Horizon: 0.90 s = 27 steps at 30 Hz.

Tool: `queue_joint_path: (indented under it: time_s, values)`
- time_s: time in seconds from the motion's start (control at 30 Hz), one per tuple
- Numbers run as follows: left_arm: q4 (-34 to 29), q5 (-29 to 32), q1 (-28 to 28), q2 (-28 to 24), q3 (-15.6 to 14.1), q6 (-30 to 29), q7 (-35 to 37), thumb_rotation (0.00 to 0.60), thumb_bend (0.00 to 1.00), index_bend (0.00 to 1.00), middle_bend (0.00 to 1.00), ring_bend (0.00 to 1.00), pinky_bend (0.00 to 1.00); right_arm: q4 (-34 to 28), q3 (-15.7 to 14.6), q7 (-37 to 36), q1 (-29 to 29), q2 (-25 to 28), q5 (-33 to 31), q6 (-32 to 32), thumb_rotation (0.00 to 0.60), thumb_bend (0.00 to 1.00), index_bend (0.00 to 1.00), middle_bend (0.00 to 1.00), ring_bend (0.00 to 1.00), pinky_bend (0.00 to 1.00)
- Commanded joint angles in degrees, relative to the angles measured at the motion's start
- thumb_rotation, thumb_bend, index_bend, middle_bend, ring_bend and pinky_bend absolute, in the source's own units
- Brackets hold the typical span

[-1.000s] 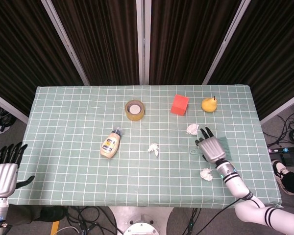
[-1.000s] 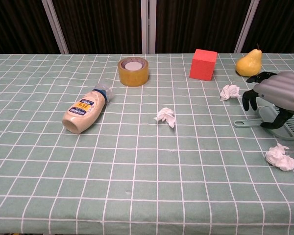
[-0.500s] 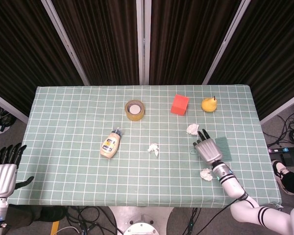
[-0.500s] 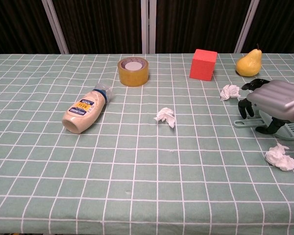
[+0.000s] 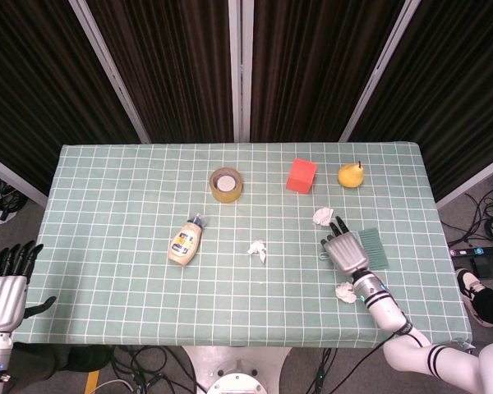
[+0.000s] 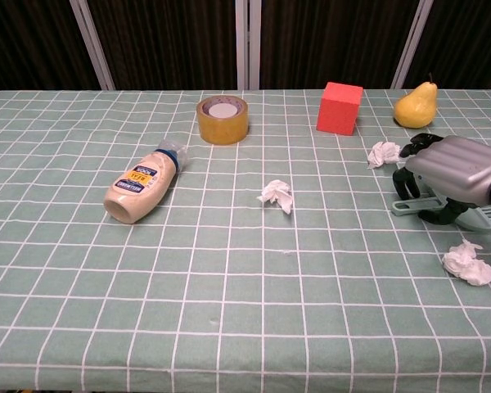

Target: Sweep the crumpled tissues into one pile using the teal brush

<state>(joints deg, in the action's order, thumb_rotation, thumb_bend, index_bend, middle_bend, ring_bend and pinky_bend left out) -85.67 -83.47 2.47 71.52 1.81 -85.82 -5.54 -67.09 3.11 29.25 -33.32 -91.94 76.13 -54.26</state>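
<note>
Teal is the colour to look for, and the teal brush [image 5: 370, 248] lies flat on the right side of the bench [image 5: 107, 189], its handle pointing left. In the head view the right hand [image 5: 345, 248] sits right over that handle, fingers reaching toward the far side. From up here I cannot tell if it has hold of the brush. Three crumpled tissues lie apart: one just beyond the hand [image 5: 322, 216], one near the middle [image 5: 257, 249], and one on the near side by the wrist [image 5: 345, 291]. The left hand [image 5: 6, 283] hangs off the near left corner, holding nothing, fingers straight and spread.

In the chest view the right hand [image 6: 442, 176] is low over the brush handle [image 6: 415, 205], dark fingers [image 6: 406, 182] curled down around it — but I cannot tell if they have really closed on it. The brush still lies on the cloth, so the step looks like picking it up; no sweeping yet.

Next, I think, the fingers need to close tight on the handle and lift the brush a little. Then it can push the tissues together — maybe toward the middle tissue [image 6: 277, 194], staying away from the bottle [image 6: 142, 185] and the red block [image 6: 340, 107].
</note>
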Motion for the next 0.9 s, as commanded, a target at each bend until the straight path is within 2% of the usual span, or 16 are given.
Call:
queue_joint_path:
  time_s: [0.03,0.2,0.4,0.53,0.6,0.73,0.9]
  values:
    - [-0.06,0.0,-0.02,-0.03,0.0,-0.01,-0.02,0.6,0.01,0.09,0.04,0.0,0.0,-0.44,0.33,-4.41,0.77,1.1,2.73,-3.87,0.6,0.37,0.63,0.53,0.21,0.05]
    - [-0.41,-0.03,-0.1,-0.23,-0.07,-0.05,-0.36,0.6,0.01,0.09,0.04,0.0,0.0,-3.32,1.89,-14.05,1.21,5.51,6.33,-8.87,0.6,0.41,0.67,0.57,0.24,0.06]
    - [-1.56,-0.19,-0.27,-0.76,-0.07,-0.49,-1.38,0.6,0.01,0.09,0.04,0.0,0.0,-2.1,4.76,-26.84,-1.51,9.06,8.1,-8.27,0.6,0.42,0.67,0.57,0.24,0.07]
    - [-2.69,-0.08,-0.37,-1.28,-0.08,-0.59,-2.49,0.6,0.01,0.09,0.04,0.0,0.0,2.25,5.44,-35.71,-5.3,8.19,10.01,-5.01,0.6,0.42,0.68,0.57,0.24,0.07]
    - [-3.33,-0.07,-0.42,-1.55,-0.04,-0.77,-3.15,0.6,0.01,0.09,0.04,0.0,0.0,6.29,5.32,-40.33,-7.67,6.6,11.76,-3.75,0.6,0.43,0.68,0.57,0.24,0.07]
    - [-4.65,0.1,-0.43,-2.22,0.07,-0.85,-4.47,0.6,0.01,0.09,0.04,0.0,0.0,14.04,3.81,-47.53,-11.65,2.4,14.66,-1.2,0.6,0.44,0.68,0.58,0.24,0.07]
    - [-5.86,0.46,-0.58,-2.79,0.11,-0.95,-5.59,0.6,0.01,0.09,0.04,0.0,0.0,19.48,1.86,-56.75,-14.31,-1.26,16.59,0.42,0.6,0.44,0.68,0.58,0.24,0.07]
